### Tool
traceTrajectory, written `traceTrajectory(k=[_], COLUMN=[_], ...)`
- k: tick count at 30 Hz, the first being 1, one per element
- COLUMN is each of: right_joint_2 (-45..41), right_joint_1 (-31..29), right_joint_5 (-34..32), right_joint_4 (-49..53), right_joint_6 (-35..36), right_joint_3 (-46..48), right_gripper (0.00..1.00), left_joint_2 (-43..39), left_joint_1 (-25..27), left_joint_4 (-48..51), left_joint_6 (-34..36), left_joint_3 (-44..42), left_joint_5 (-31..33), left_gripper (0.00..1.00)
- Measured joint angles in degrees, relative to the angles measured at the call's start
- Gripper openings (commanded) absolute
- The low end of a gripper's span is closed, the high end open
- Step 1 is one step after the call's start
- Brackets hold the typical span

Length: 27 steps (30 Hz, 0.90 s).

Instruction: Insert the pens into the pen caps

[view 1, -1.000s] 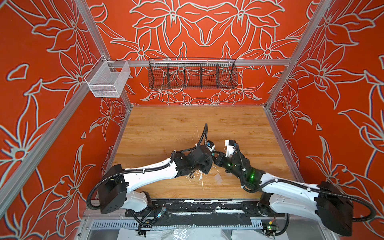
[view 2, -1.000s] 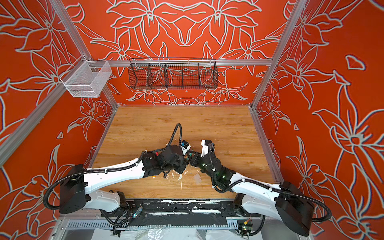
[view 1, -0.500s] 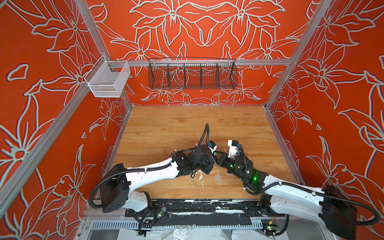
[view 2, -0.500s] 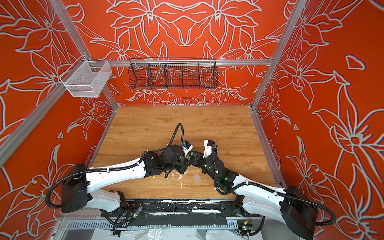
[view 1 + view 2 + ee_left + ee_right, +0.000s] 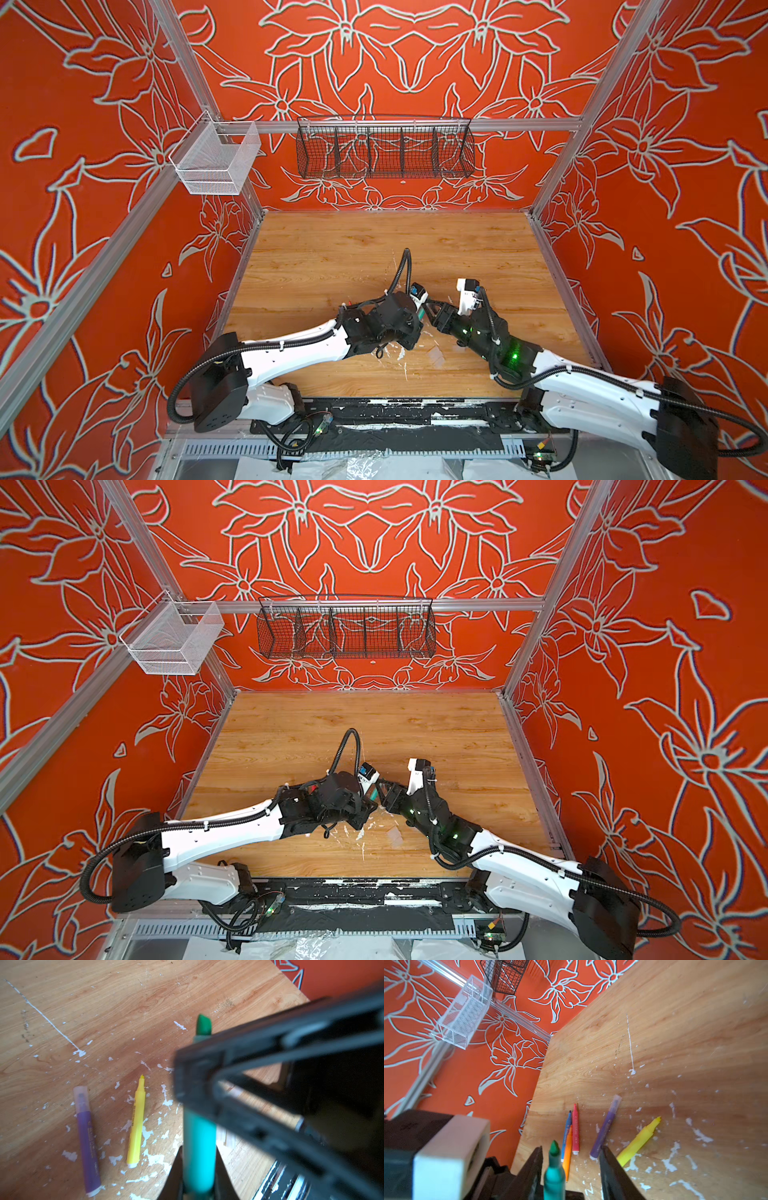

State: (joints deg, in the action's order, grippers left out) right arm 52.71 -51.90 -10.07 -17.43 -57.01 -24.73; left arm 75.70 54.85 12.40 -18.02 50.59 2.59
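Blurred right claw (image 5: 195, 1078) masks green pen (image 5: 198, 1147)
The out-of-focus claw covers the pen's middle, and its base runs off the edge; in both top views the arms (image 5: 299, 349) hide the other pens (image 5: 136, 1126) on the table (image 5: 374, 249).

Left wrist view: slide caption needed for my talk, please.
Left gripper holds the bare-tipped green pen; capped purple pen and uncapped yellow pen lie on the wooden table.

Bright, even light — blurred wrist-view foregrounds
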Motion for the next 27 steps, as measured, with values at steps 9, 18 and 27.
traceTrajectory(k=[9,18,27], right_joint_2=[-5.3,5.0,-1.9], right_joint_1=[0.0,-0.2,-0.2], right_joint_5=[-2.3,-1.2,-5.6], right_joint_4=[20.3,37.9,52.1], right_joint_6=[6.1,8.1,8.0], right_joint_3=[-7.3,-8.6,-11.0], right_gripper=[0.49,0.44,0.47], left_joint_2=[-8.1,-11.8,-20.7], left_joint_1=[-10.2,-10.2,-10.1], left_joint_4=[4.6,16.2,16.6], left_joint_6=[-0.5,-1.3,-1.4], left_joint_3=[-4.6,-6.8,-12.8], left_joint_5=[-1.8,14.2,17.1], left_gripper=[0.0,0.0,0.0])
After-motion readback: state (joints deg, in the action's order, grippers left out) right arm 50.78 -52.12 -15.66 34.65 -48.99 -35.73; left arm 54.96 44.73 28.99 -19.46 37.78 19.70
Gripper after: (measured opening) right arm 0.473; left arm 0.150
